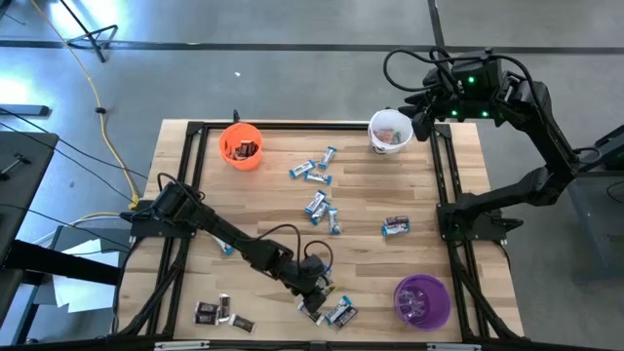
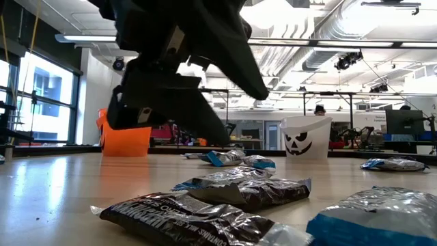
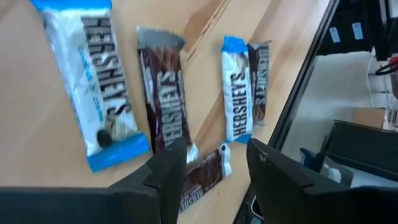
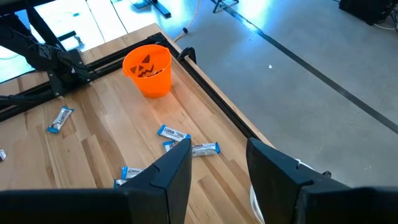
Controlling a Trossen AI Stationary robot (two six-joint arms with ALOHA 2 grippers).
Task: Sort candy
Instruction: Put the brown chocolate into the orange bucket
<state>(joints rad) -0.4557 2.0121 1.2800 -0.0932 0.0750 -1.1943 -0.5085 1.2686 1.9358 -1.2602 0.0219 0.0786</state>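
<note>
My left gripper (image 1: 314,290) (image 3: 211,165) is open, low over a cluster of candy (image 1: 330,308) by the table's near edge. A dark brown piece (image 3: 200,178) lies on the wood between its fingers, with a second dark bar (image 3: 165,93) and blue-and-white bars (image 3: 93,81) (image 3: 236,93) just beyond. My right gripper (image 1: 421,125) (image 4: 217,168) is open and empty, raised beside the white cup (image 1: 390,132) at the far right. More candy lies flat mid-table (image 1: 317,205) (image 1: 312,171) (image 1: 395,226), and dark pieces near-left (image 1: 219,314).
The orange cup (image 1: 241,146) (image 4: 149,68) stands far-left with dark candy inside. The purple cup (image 1: 421,300) stands near-right. Black frame rails (image 1: 448,195) run along the table's sides. Bare wood lies between the candy groups.
</note>
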